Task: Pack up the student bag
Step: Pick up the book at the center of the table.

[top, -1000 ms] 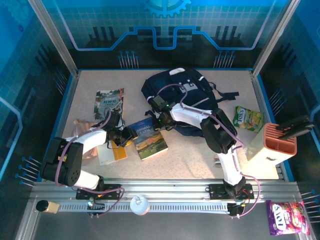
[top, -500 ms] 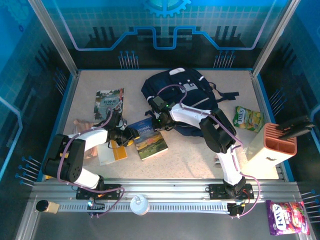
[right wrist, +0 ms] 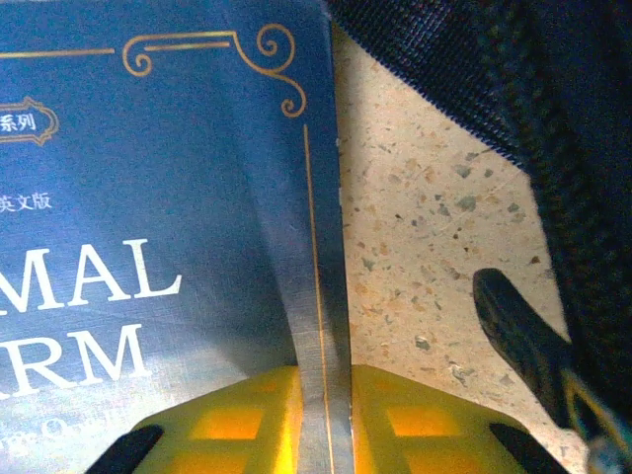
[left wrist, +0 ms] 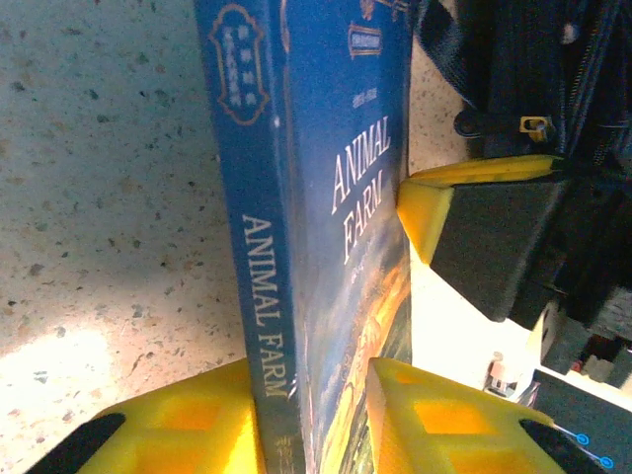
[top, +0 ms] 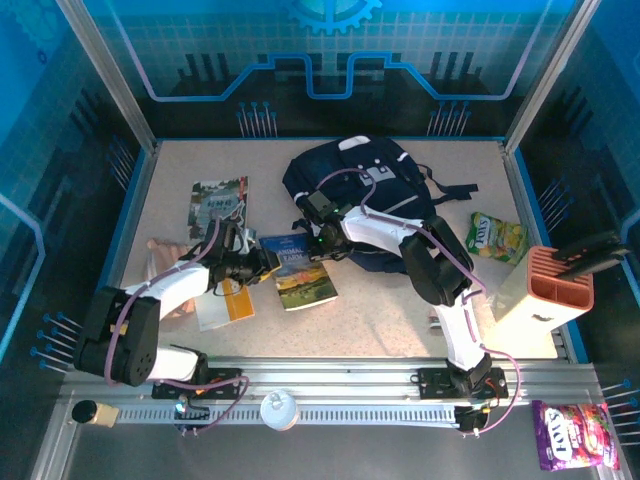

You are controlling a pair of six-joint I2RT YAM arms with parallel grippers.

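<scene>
The student bag (top: 360,185), dark navy with black straps, lies at the back middle of the table; its straps (right wrist: 553,118) run along the right edge of the right wrist view. A blue "Animal Farm" book (top: 302,272) sits in front of it, its left side tipped up. My left gripper (top: 262,263) is shut on the book's spine edge (left wrist: 259,296), a yellow finger (left wrist: 178,425) on each side. My right gripper (top: 322,240) pinches the right edge of the book's cover (right wrist: 321,326) between its pads (right wrist: 247,420). One right finger (left wrist: 434,212) shows in the left wrist view.
A green-covered book (top: 218,205) lies at the left, with an orange-and-white booklet (top: 222,300) and a pinkish packet (top: 160,262) nearer me. A green snack bag (top: 497,237) and a tan holder (top: 545,290) stand at the right. A purple candy bag (top: 570,435) lies beyond the rail.
The left gripper has narrowed onto the book's spine. The book has turned and shifted slightly right, toward the bag. The right gripper has tightened on the cover.
</scene>
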